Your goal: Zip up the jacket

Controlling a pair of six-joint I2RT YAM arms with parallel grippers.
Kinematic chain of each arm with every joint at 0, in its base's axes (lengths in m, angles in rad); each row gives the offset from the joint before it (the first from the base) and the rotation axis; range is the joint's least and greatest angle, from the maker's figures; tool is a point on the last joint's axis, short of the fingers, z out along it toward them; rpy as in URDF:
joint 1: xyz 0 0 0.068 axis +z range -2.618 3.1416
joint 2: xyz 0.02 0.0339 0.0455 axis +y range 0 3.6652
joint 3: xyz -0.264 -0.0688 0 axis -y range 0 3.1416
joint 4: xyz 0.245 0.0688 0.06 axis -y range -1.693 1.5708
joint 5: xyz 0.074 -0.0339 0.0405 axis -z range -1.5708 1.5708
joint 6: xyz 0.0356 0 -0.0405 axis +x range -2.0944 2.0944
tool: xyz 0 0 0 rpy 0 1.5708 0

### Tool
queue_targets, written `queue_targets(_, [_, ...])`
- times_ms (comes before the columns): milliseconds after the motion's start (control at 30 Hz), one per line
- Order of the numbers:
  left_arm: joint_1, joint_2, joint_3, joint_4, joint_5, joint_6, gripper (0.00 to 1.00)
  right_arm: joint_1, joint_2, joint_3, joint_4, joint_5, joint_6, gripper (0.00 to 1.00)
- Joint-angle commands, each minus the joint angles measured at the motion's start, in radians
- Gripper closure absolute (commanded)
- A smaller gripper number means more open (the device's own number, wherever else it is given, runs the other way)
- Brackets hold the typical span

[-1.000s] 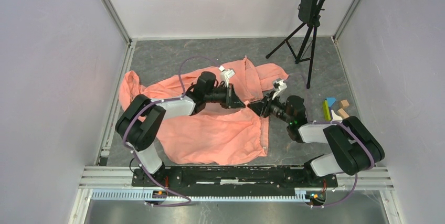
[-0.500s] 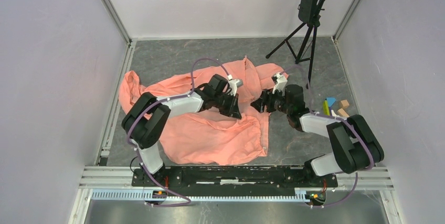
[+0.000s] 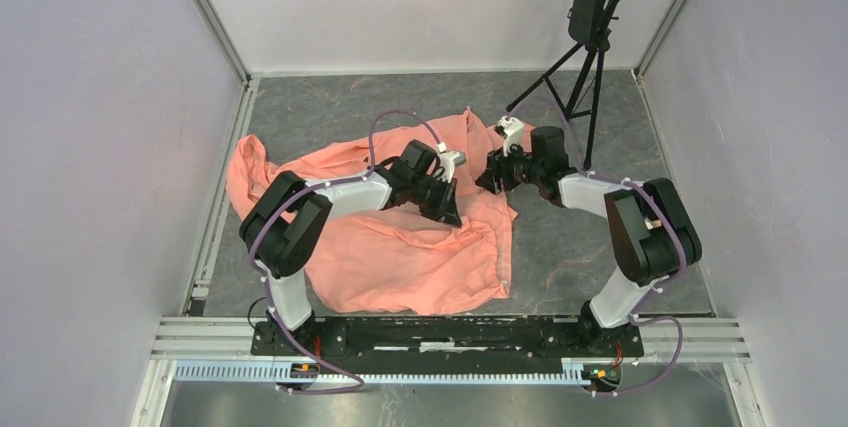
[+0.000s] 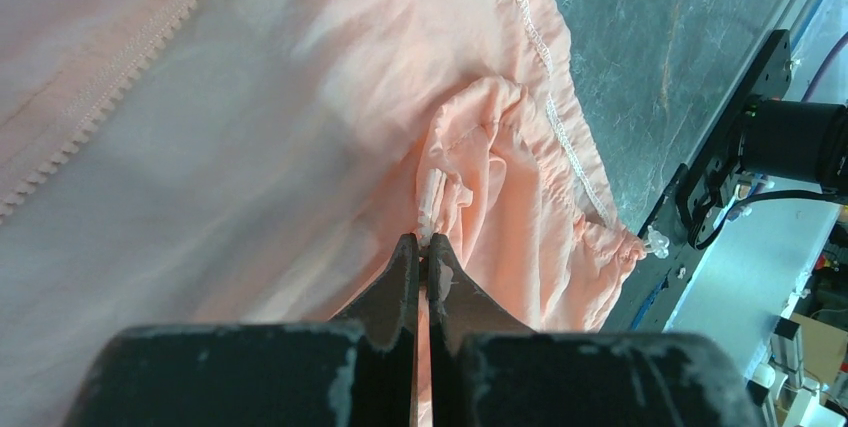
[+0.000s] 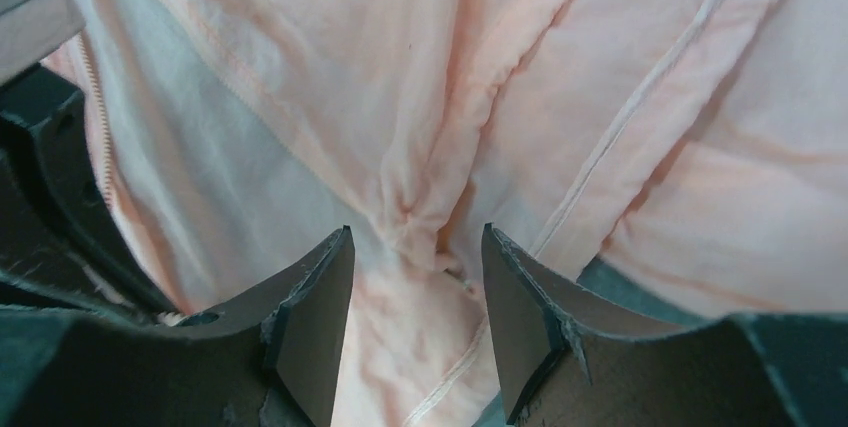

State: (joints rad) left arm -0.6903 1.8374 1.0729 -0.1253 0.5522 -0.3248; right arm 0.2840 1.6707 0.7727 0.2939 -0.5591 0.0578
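Note:
The salmon-pink jacket [image 3: 400, 252] lies spread and wrinkled on the grey table. My left gripper [image 3: 450, 209] sits over its middle right. In the left wrist view it [image 4: 428, 243] is shut on a small pale zipper end of the jacket [image 4: 300, 97], beside the gathered hem [image 4: 560, 197]. A pale zipper strip [image 4: 110, 87] runs across the upper left of that view. My right gripper [image 3: 492, 175] hovers at the jacket's upper right part. In the right wrist view it [image 5: 415, 252] is open, with a bunched fold of the jacket [image 5: 410, 217] just ahead of its fingertips.
A black tripod stand [image 3: 590, 57] rises at the back right, close to the right arm. Pale walls enclose the table on three sides. The arms' mounting rail [image 3: 450, 332] runs along the near edge. A clear cord toggle [image 4: 657, 241] hangs at the hem's corner.
The right gripper has swung back over the jacket's upper right part, and its jaws have opened. The left gripper has shifted slightly toward the near edge, still shut on the fabric.

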Motion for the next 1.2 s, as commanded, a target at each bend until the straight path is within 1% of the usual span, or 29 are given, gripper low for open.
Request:
queue_targets(0, [0.002,-0.028,0.000,0.029,0.037,0.053,0.98,0.000,0.061,0.102,-0.171,-0.038,-0.252,0.43])
queue_targets(133, [0.002,-0.043,-0.016,0.045,0.047,0.055,0.98,0.000,0.069,0.098,-0.170,-0.123,-0.314,0.40])
queue_targets(267, [0.003,-0.054,-0.028,0.059,0.055,0.056,0.98,0.000,0.076,0.101,-0.169,-0.115,-0.338,0.31])
queue_targets(467, [0.003,-0.054,-0.028,0.062,0.061,0.056,0.98,0.002,0.124,0.131,-0.171,-0.075,-0.323,0.31])
queue_targets(600, [0.005,-0.060,-0.036,0.071,0.065,0.056,0.98,0.001,0.141,0.139,-0.143,-0.059,-0.291,0.34])
queue_targets(700, [0.005,-0.064,-0.039,0.073,0.067,0.056,0.98,0.001,0.141,0.135,-0.122,-0.057,-0.274,0.39])
queue_targets(800, [0.004,-0.065,-0.040,0.076,0.068,0.056,0.98,0.001,0.146,0.138,-0.117,-0.047,-0.264,0.49])
queue_targets(1000, [0.005,-0.067,-0.044,0.080,0.069,0.055,0.98,0.002,0.132,0.131,-0.108,-0.039,-0.254,0.66])
queue_targets(1033, [0.005,-0.066,-0.043,0.079,0.069,0.053,0.98,0.001,0.133,0.131,-0.109,-0.035,-0.253,0.68])
queue_targets(1167, [0.006,-0.067,-0.044,0.080,0.069,0.053,0.98,0.003,0.133,0.126,-0.117,-0.006,-0.259,0.69])
